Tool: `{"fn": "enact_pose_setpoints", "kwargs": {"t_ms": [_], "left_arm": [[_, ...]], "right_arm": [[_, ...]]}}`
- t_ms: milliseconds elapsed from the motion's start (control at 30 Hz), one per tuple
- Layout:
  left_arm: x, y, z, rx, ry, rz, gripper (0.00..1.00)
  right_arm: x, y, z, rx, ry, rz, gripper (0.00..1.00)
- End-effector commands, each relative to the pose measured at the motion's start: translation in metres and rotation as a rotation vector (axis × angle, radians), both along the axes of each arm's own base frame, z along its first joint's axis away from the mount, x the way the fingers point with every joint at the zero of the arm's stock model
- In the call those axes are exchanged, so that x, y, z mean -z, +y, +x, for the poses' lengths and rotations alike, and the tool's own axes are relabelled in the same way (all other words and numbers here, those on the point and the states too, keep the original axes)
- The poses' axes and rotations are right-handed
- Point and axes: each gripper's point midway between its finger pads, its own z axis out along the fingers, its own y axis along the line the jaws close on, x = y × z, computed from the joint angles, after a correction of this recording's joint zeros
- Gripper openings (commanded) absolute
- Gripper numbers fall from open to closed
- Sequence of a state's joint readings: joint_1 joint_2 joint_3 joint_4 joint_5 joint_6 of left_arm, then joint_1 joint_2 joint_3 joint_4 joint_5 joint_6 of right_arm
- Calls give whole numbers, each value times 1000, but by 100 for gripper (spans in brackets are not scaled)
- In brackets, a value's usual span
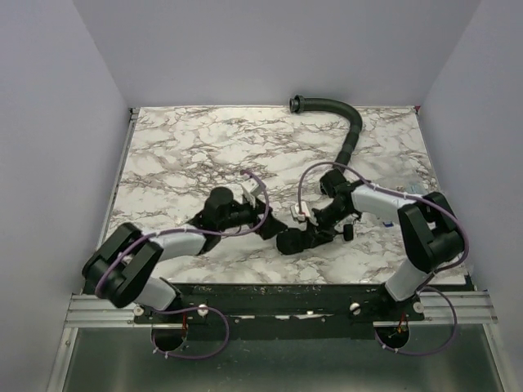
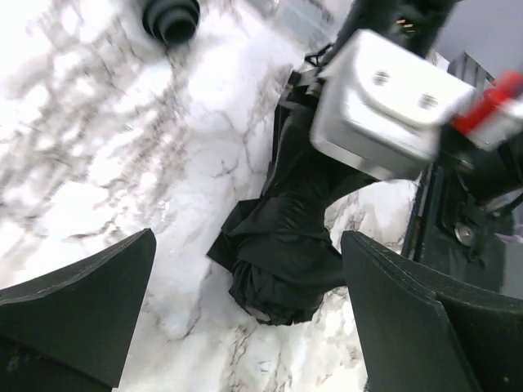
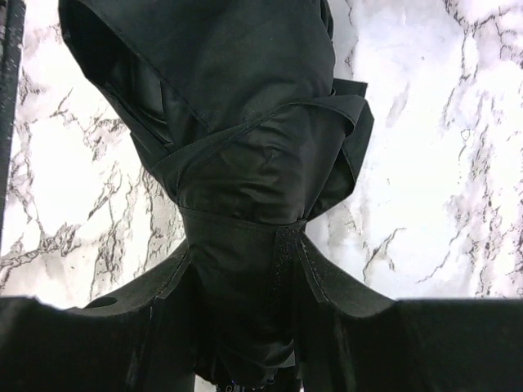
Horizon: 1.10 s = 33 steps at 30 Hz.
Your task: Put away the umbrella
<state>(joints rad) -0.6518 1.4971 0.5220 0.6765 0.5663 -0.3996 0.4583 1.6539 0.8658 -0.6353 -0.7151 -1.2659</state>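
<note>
The umbrella (image 1: 296, 240) is a short folded black fabric bundle near the front middle of the marble table. My right gripper (image 1: 317, 232) is shut on the umbrella; in the right wrist view the bundle (image 3: 237, 147) fills the space between the fingers, with its closure strap running up between them. My left gripper (image 1: 268, 219) is open just left of the bundle. In the left wrist view the crumpled end of the umbrella (image 2: 282, 261) lies ahead between the wide-open fingers (image 2: 409, 302), apart from both.
A curved black ribbed hose (image 1: 343, 126) lies at the back right of the marble table (image 1: 188, 155); its open end shows in the left wrist view (image 2: 172, 18). The table's dark front rail (image 1: 270, 292) runs close in front of the bundle.
</note>
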Motion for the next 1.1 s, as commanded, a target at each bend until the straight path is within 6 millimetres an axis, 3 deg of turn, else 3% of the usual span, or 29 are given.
{"fn": "enact_pose_setpoints", "kwargs": {"t_ms": [0, 167, 300, 500, 767, 833, 900, 1067], "left_arm": [[-17, 29, 8, -105, -256, 2, 98], [-14, 27, -39, 92, -447, 13, 98], [6, 12, -64, 217, -706, 221, 98], [21, -10, -58, 286, -846, 431, 98], [61, -41, -39, 361, -885, 618, 94], [71, -44, -35, 366, -863, 653, 87], [83, -42, -33, 375, -827, 702, 73], [117, -30, -45, 427, -677, 777, 19]], "right_arm": [[45, -56, -45, 56, 258, -331, 11], [49, -53, -46, 80, 345, -359, 11], [53, -52, -44, 89, 374, -379, 11], [53, -48, -39, 94, 393, -383, 11], [55, -45, -35, 98, 410, -386, 12], [55, -44, -35, 98, 409, -384, 12], [55, -44, -35, 100, 409, -382, 12], [51, -40, -33, 105, 399, -358, 19]]}}
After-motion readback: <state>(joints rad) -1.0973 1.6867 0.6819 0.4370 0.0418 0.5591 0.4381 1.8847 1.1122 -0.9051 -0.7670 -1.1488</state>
